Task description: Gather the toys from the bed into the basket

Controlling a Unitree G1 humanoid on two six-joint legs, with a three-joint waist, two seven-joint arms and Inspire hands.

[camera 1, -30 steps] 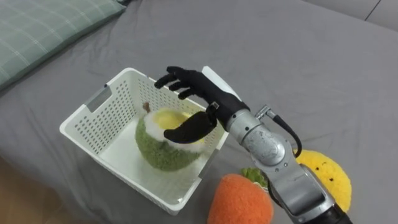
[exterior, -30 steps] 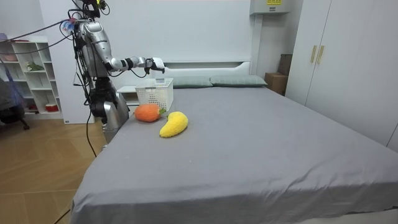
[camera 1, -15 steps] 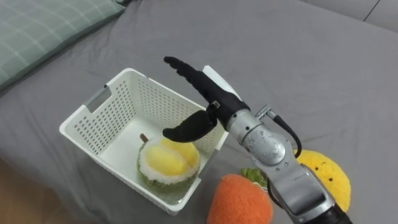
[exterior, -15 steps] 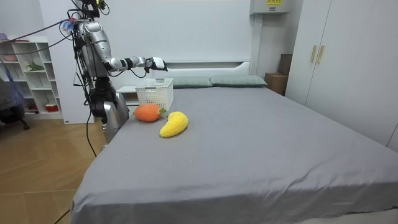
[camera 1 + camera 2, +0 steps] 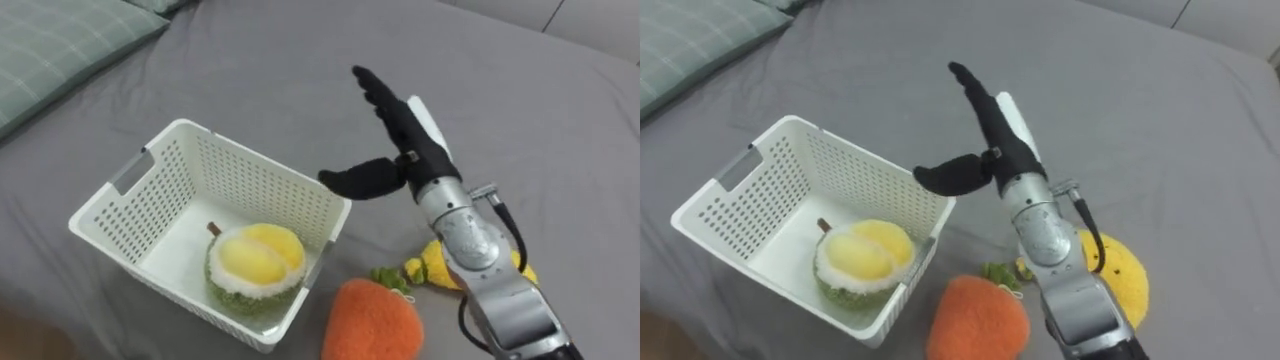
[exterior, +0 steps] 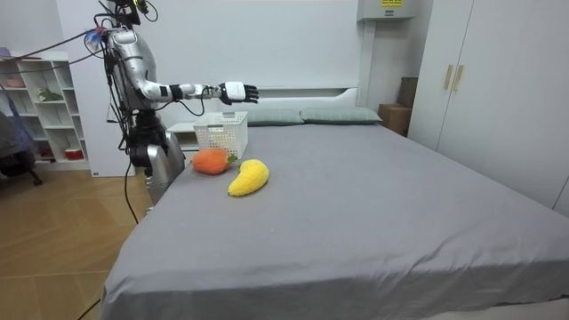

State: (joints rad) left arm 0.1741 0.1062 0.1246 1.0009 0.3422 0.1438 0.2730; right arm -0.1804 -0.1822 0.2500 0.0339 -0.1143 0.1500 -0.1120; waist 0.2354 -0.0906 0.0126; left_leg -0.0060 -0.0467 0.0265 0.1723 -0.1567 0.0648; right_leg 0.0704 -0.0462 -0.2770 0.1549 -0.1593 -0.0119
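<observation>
Head-camera and room views of a toy-collecting scene on a grey bed (image 5: 250, 70).

A white lattice basket (image 5: 255, 185) sits on the bed at the near left. A plush durian toy (image 5: 255, 265) lies inside it, in the near right corner of the basket floor, with its cut yellow face turned up and its green rind below.

The right hand (image 5: 400, 140) hangs in the air above the bed, just right of the basket's far right corner and clear of its rim. The fingers (image 5: 380, 100) are stretched out straight toward the far side, the thumb is spread toward the basket, and the hand holds nothing.

Two toys lie on the bed outside the basket:
- An orange plush toy (image 5: 370, 320) with green leaves lies just beside the basket's near right corner.
- A yellow plush toy (image 5: 1120, 275) lies to the right of the orange one, partly hidden behind the forearm.

A green checked pillow (image 5: 50, 45) lies at the far left.

In the room view the robot stands upright on the floor at the bed's corner, at the room view's left. Its right arm reaches out level above the basket (image 6: 221, 135).
</observation>
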